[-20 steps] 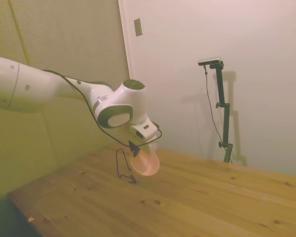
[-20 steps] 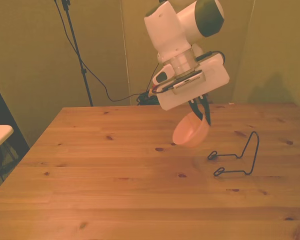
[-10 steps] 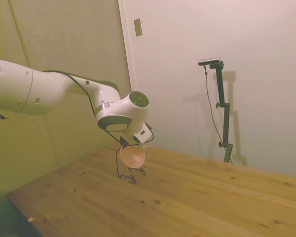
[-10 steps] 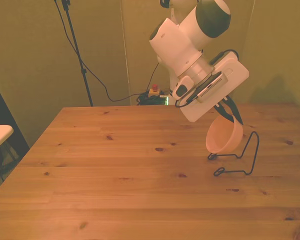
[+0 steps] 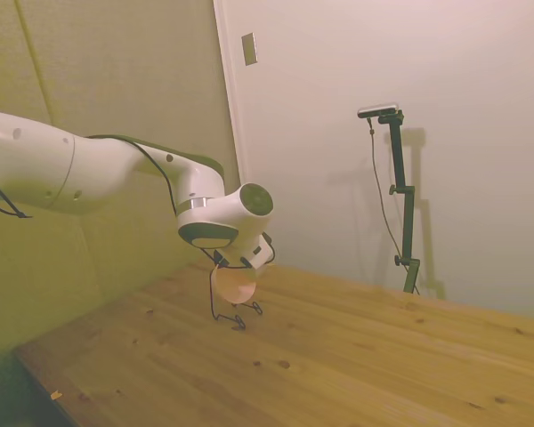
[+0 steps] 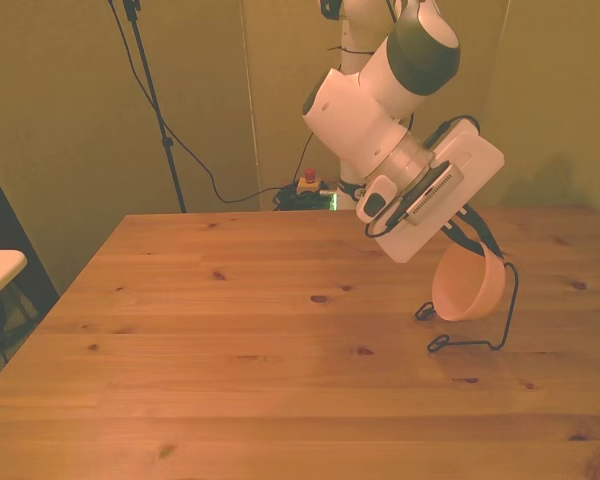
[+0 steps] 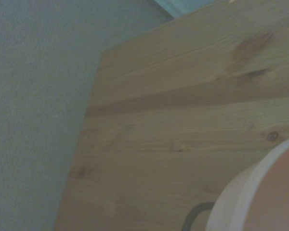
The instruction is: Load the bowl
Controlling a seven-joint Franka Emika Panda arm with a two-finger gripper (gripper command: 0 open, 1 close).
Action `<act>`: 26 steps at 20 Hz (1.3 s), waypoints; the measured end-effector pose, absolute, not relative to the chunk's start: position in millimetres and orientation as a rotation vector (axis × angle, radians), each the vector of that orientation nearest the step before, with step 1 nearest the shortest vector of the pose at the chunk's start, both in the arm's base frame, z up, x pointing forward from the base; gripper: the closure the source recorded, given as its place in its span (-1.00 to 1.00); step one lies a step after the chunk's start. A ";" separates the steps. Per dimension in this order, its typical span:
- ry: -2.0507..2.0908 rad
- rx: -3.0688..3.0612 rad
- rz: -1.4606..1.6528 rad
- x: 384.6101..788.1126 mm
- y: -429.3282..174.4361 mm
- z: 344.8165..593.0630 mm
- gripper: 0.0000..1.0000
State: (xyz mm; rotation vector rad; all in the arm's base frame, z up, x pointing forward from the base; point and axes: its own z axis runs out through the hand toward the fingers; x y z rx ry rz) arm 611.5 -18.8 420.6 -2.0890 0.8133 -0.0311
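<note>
Pale peach-pink bowl [image 6: 469, 286], smooth and plain, its rim showing creamy white up close. Thin black wire stand [image 6: 477, 320]. The bench [image 6: 230, 350] is warm honey-brown pine, streaked with grain and dotted with dark knots. The arm [image 6: 380, 110] is glossy white with dark joint caps.

Bowl [image 6: 469, 285] hangs over wire stand [image 6: 480, 322], seemingly against its upright.

I count one small, round, pale pink bowl [image 6: 468, 285], smooth and plain. I count one thin black wire stand [image 6: 482, 320]. I see one white robot arm [image 6: 380, 110] carrying one end effector [image 6: 475, 232]. There is one pale wooden tabletop [image 6: 230, 340] made of knotty planks under all of it.
</note>
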 end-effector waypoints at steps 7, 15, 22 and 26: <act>0.810 -2.065 -0.012 615.9 -14.9 401.6 1.00; 0.808 -2.050 -0.005 617.7 -12.3 393.0 1.00; 0.811 -2.045 0.001 619.3 -13.1 385.4 1.00; 0.814 -2.040 0.002 620.8 -14.4 381.5 -1.00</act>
